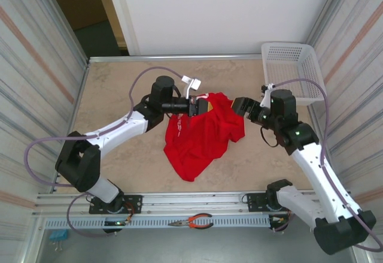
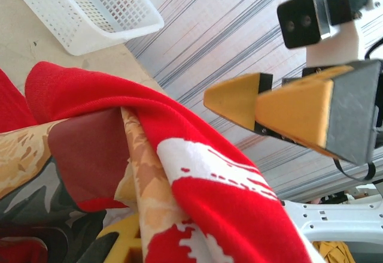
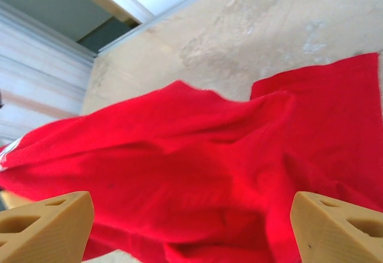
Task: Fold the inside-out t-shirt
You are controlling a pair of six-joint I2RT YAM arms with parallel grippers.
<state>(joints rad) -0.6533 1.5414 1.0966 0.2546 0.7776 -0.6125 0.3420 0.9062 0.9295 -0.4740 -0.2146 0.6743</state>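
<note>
Red inside-out t-shirt (image 1: 200, 140) crumpled at middle of table (image 1: 119, 89), top edge lifted, pinched in closed left gripper (image 1: 199, 105); right gripper (image 1: 237, 108) just beside right edge, jaws spread wide, gripping nothing.

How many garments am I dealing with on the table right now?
1: the red t-shirt, bunched up centrally, its far edge pinched in the shut left claw, the open right claw beside its right edge. Anything under it would be hidden.

Inside-out t-shirt (image 1: 202, 138): bright red, wrinkled, bunched in an uneven heap at mid-counter (image 1: 119, 89). Lower corner tapers toward the near edge. Upper edge raised. White print shows on one fold.
</note>
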